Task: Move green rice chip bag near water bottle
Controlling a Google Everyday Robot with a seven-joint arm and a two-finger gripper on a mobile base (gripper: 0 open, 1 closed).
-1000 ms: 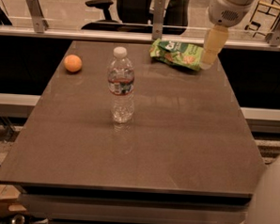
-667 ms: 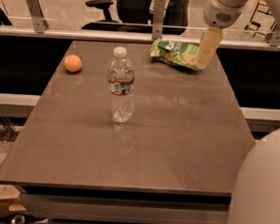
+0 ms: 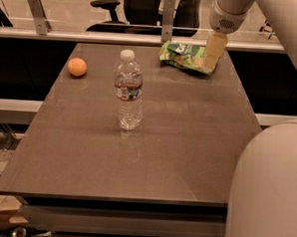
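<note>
Brown tabletop [image 3: 187, 142] is backed by a rail and office chairs. Robot arm [image 3: 273, 17] is seen above and far right of the water bottle [image 3: 128, 92], which is stood upright left of centre. Green rice chip bag [image 3: 184, 55] is laid flat at the far edge, behind and right of the bottle, well apart. Gripper [image 3: 214, 50] is placed at the bag's end farthest from the bottle; whether it is apart or clamped cannot be told. An orange [image 3: 77, 67] is left of and behind the bottle.

Step judged: grasp stage, bag not yet moved. Next, a secure hold on the crinkly pouch is needed, then a carry toward the bottle, set down just short so the bottle isn't tipped.
</note>
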